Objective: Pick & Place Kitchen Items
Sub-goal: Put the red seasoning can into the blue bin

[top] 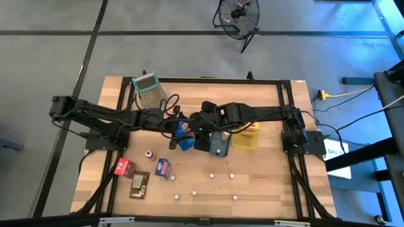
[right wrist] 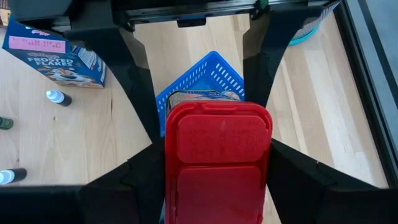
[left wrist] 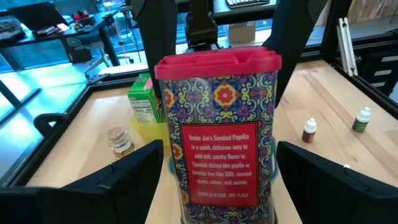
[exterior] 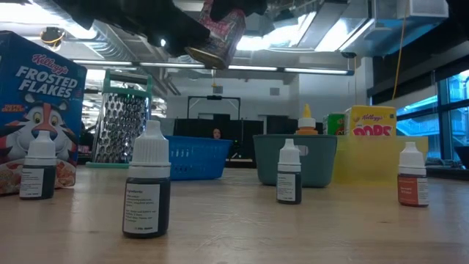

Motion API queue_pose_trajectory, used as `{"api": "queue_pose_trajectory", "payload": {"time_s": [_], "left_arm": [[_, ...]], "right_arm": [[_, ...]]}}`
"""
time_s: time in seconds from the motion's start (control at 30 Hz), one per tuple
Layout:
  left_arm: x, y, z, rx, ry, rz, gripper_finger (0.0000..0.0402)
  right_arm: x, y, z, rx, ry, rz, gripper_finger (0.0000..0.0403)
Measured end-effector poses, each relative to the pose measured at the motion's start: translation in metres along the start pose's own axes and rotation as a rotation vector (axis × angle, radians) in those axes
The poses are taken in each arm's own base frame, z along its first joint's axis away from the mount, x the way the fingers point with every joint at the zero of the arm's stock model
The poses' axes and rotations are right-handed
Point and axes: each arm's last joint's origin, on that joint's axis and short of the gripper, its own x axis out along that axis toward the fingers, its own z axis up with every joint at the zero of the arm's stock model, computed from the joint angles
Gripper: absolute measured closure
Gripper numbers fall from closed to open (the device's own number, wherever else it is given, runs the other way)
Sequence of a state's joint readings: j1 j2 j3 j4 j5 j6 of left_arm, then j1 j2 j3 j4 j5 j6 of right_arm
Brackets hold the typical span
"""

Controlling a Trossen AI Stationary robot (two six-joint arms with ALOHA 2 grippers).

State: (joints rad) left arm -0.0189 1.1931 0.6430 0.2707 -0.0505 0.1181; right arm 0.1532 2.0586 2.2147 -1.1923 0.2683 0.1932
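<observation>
The rectangular patterned metal spice tin with a red plastic lid (left wrist: 217,130) hangs in the air over the blue mesh basket (right wrist: 211,71) near the centre of the wooden desk (top: 265,183). The right gripper (right wrist: 214,143) pinches it at the lid end. The left gripper (left wrist: 217,155) stands spread around its body, not touching. It looks stiff, light and smooth-sided — best held across the narrow flat faces. One tin and six dropper bottles (exterior: 146,187) show, plus three trays — teal and yellow at three o'clock of the blue.
</observation>
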Motion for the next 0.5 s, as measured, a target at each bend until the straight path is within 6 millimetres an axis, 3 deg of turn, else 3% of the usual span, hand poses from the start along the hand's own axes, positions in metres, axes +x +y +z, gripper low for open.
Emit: {"api": "queue_pose_trajectory", "payload": {"time_s": [0.3,0.5], "left_arm": [[0.0000,0.0000,0.0004,0.000,-0.004,0.000,0.0095],[0.0000,0.0000,0.0004,0.000,-0.004,0.000,0.0118]], "right_arm": [[0.0000,0.0000,0.0000,0.000,0.000,0.000,0.0175],[0.0000,0.0000,0.0000,0.000,0.000,0.001,0.0175]]}}
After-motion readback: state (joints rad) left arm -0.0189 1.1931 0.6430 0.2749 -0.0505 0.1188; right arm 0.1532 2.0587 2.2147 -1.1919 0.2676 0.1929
